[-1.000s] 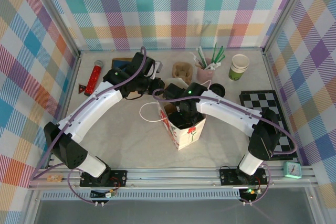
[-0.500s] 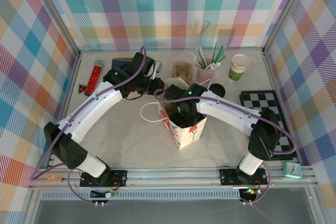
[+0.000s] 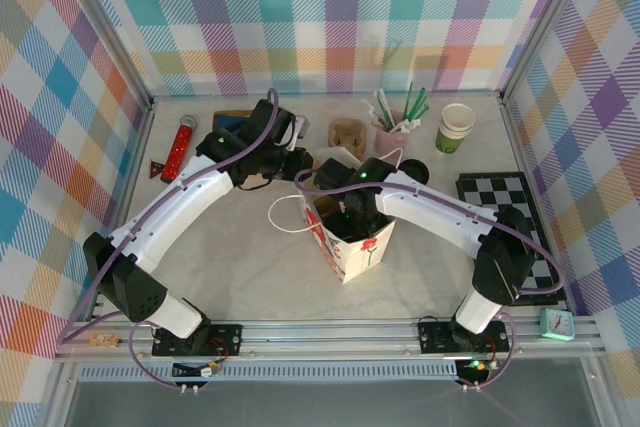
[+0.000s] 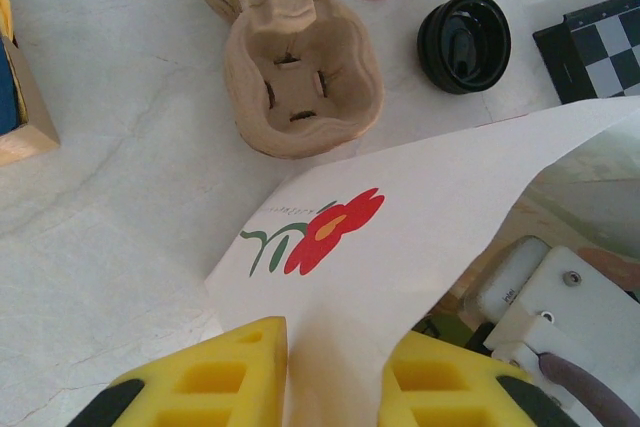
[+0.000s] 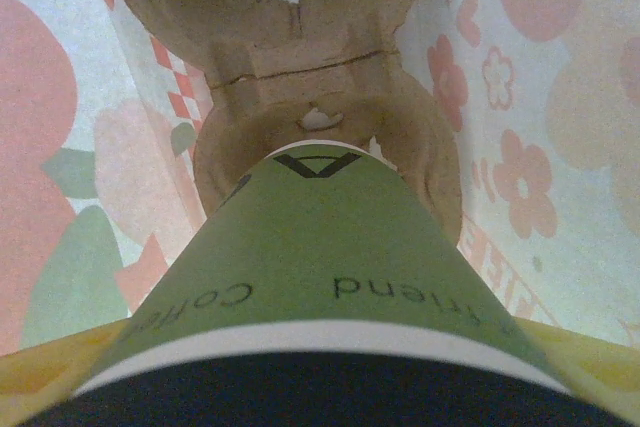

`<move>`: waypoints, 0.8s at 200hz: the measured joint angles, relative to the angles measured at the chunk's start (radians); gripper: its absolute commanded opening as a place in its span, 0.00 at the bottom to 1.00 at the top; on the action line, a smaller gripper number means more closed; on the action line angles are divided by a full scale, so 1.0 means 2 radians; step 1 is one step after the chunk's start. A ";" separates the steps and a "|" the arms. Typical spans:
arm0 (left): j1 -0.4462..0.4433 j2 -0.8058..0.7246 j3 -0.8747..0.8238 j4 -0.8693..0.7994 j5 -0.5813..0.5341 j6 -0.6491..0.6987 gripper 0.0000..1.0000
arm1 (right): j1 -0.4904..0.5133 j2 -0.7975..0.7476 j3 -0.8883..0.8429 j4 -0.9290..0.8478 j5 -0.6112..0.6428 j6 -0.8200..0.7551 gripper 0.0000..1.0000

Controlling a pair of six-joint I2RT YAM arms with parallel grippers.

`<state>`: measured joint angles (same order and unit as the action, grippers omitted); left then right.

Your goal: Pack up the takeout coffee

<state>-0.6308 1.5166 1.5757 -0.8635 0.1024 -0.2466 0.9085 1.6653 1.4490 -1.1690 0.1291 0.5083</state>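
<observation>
The right gripper (image 5: 320,365) has its yellow fingers (image 5: 45,372) set wide, clamped on the takeout coffee (image 5: 320,247) at its black lid, at the bottom of the wrist frame. The cup hangs inside the paper bag (image 3: 356,249), base at a well of the pulp carrier (image 5: 290,57) on the bag's floor. Whether it is seated cannot be told. The right arm reaches down into the bag at centre of the top view. The left gripper (image 4: 335,382), nearly closed, pinches the bag's wall. A second carrier (image 4: 300,87) lies on the table (image 4: 120,197) beyond.
</observation>
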 measured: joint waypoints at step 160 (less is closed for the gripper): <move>0.000 -0.011 0.000 0.000 0.000 -0.002 0.23 | -0.010 0.000 -0.030 0.028 -0.005 0.000 0.32</move>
<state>-0.6308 1.4952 1.5753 -0.8631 0.1024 -0.2497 0.8890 1.6653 1.3891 -1.1137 0.1188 0.5083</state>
